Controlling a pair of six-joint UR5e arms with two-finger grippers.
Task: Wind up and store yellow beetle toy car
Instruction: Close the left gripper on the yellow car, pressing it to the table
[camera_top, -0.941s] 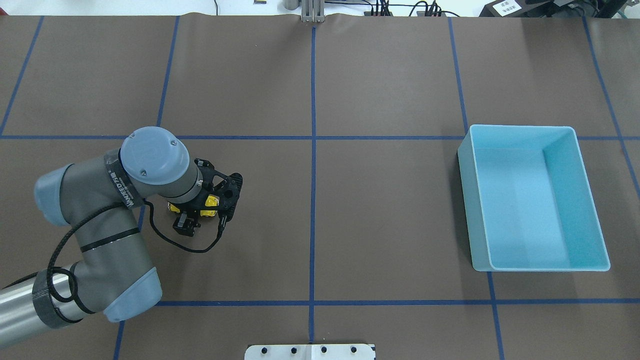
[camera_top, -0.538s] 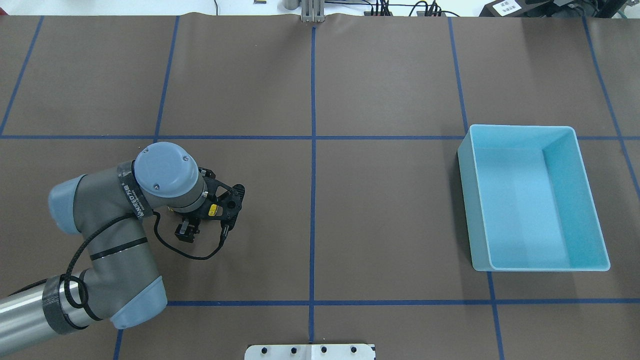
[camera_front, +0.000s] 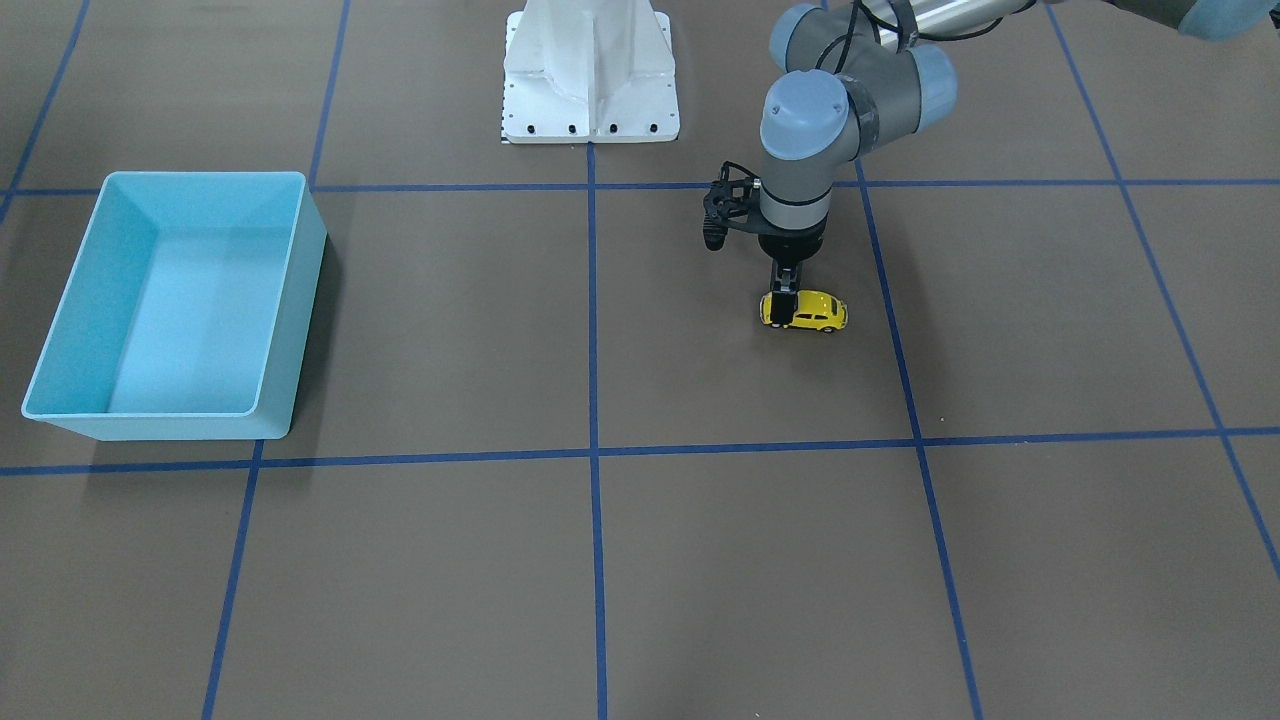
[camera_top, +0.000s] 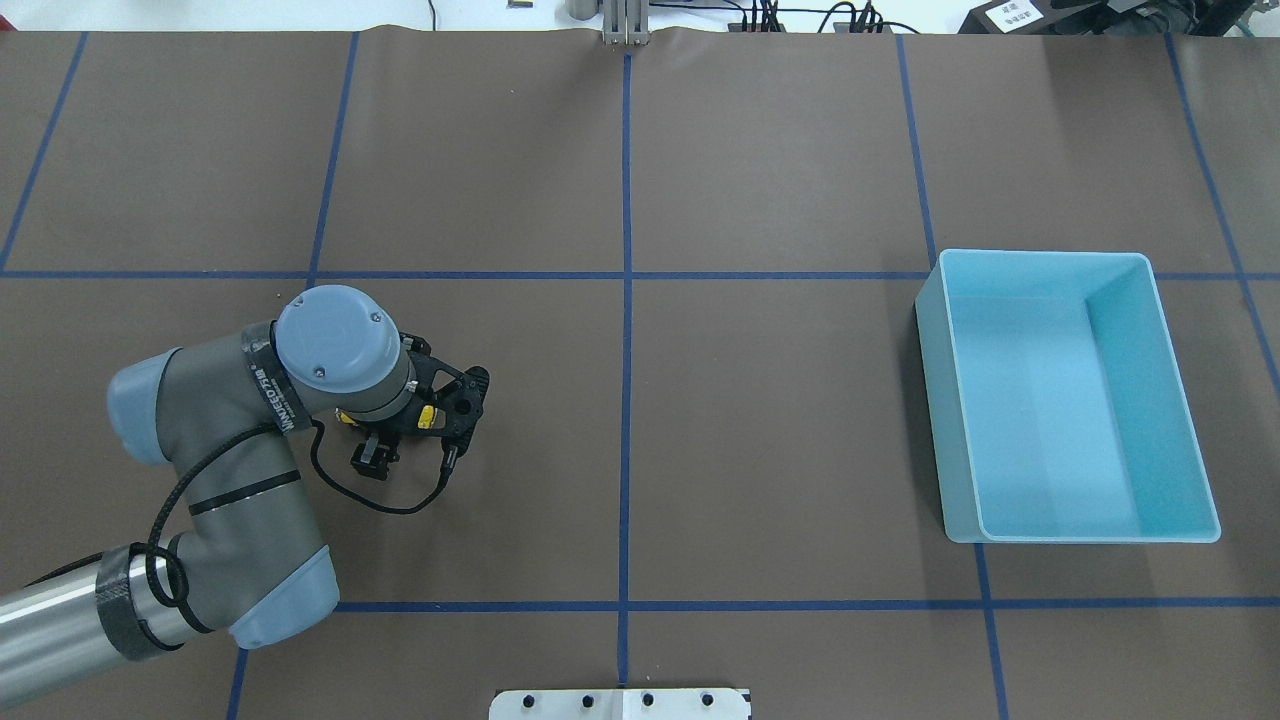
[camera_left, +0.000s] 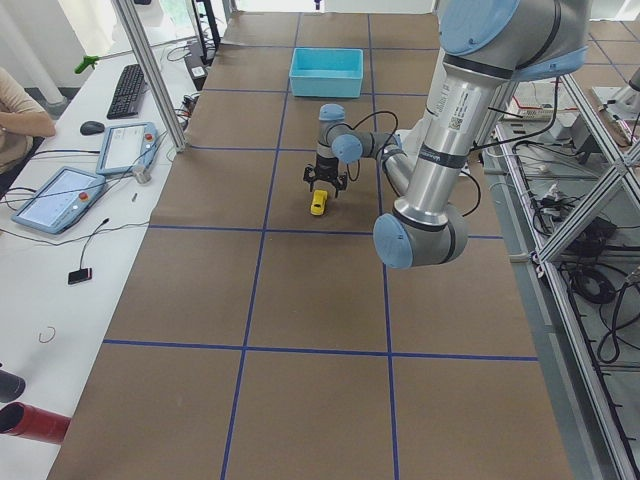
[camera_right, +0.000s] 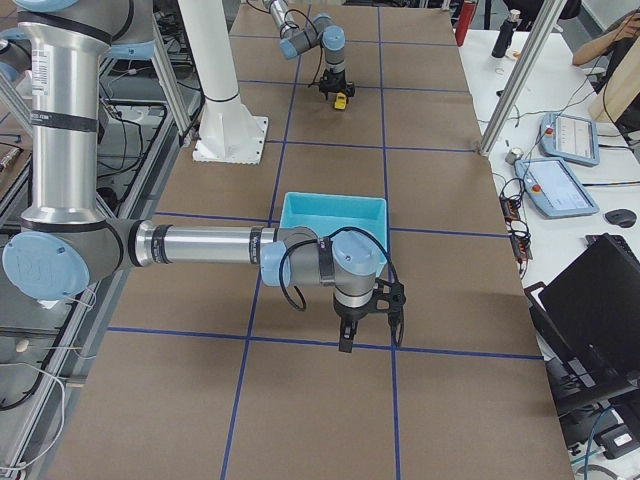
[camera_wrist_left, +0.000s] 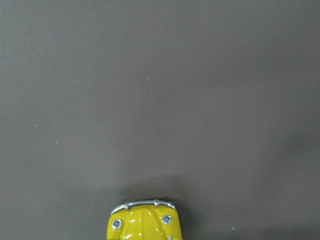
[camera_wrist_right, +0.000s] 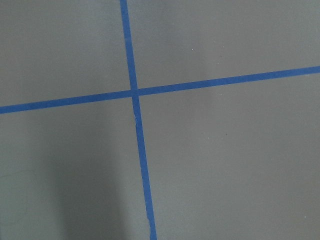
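Observation:
The yellow beetle toy car (camera_front: 812, 312) stands on its wheels on the brown table mat. My left gripper (camera_front: 783, 300) points straight down and is open at one end of the car. In the overhead view the wrist hides most of the car (camera_top: 427, 415). The left wrist view shows only the car's rounded end (camera_wrist_left: 145, 222) at the bottom edge. The light-blue bin (camera_front: 295, 320) stands open and empty far across the table, on the robot's right (camera_top: 930, 400). My right gripper (camera_right: 370, 335) hangs over the mat beyond the bin; I cannot tell whether it is open.
The white robot base plate (camera_front: 590, 90) sits at the table's robot-side edge. Blue tape lines mark a grid on the mat. Bare mat lies between the car and the bin. An operator's desk with tablets (camera_left: 60, 195) runs along the far side.
My left arm and gripper have moved down a little toward the table. The car has not moved. The bin has not moved.

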